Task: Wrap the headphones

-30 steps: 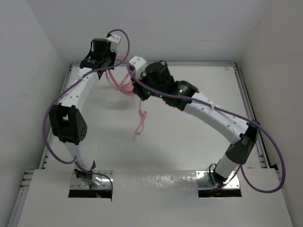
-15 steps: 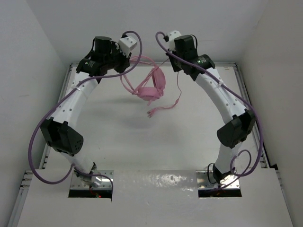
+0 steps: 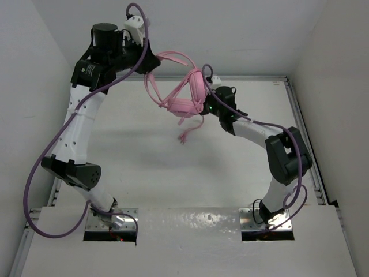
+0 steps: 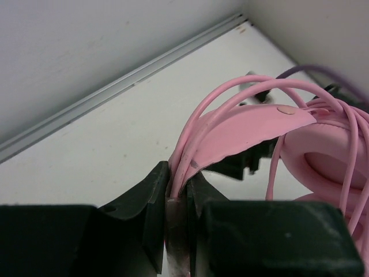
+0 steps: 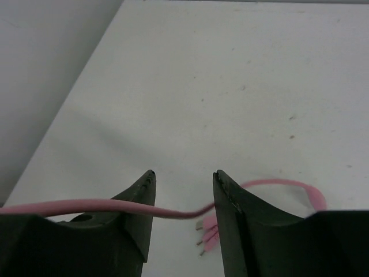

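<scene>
The pink headphones (image 3: 183, 101) hang in the air over the back of the table. My left gripper (image 3: 150, 62) is raised high and shut on the thin headband (image 4: 242, 130), with turns of the pink cord (image 4: 228, 95) lying over the band. An earcup (image 4: 331, 156) shows at the right of the left wrist view. My right gripper (image 3: 206, 99) sits right next to the earcups and is open. The cord (image 5: 86, 206) runs across the gap of my right gripper (image 5: 184, 173), unclamped. The cord's plug end (image 3: 184, 137) dangles below, and also shows in the right wrist view (image 5: 206, 234).
The white table (image 3: 230, 167) has a metal rail (image 3: 248, 77) along its back edge and white walls on three sides. Purple arm cables (image 3: 43, 167) loop beside both arms. The right arm's elbow (image 3: 287, 156) is folded over the right side.
My left arm has lifted the headphones higher and toward the middle. My right arm has come down from the back wall to the earcups. The plug end has stayed hanging below.
</scene>
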Tool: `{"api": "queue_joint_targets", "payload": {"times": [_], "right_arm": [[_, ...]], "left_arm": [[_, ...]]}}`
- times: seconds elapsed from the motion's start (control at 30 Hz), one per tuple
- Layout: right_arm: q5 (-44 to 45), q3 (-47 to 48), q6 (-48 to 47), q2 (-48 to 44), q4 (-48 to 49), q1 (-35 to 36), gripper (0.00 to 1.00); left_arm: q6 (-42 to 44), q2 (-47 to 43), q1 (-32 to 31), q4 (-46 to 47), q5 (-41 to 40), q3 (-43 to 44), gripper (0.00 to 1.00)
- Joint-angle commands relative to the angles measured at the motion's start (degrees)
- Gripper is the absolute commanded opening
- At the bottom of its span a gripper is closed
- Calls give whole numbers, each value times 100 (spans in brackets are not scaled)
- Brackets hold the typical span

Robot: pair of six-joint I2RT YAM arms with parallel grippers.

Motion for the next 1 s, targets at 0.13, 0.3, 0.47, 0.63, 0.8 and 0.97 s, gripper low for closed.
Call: {"api": "queue_joint_targets", "payload": {"times": [0.13, 0.3, 0.47, 0.63, 0.8, 0.97], "right_arm": [[520, -287, 780, 311, 2039, 440, 58], [758, -33, 692, 830, 1873, 590, 61], [1240, -67, 639, 1032, 1934, 967, 62], [1812, -251, 657, 1094, 1890, 1117, 51], [2130, -313, 850, 1164, 1512, 1275, 12], [2068, -304, 816, 1033, 1003, 1705, 9]], "left_arm": [[-1463, -243, 0, 398, 690, 792, 0], [-1613, -94, 0, 626, 708, 1355, 0], [-1569, 12, 8, 627, 550, 1444, 0], [-1622, 47, 8, 644, 480, 1557, 0], [-2103, 108, 61, 609, -178, 1716, 0], [-3174, 301, 491, 898, -453, 1725, 0]]}}
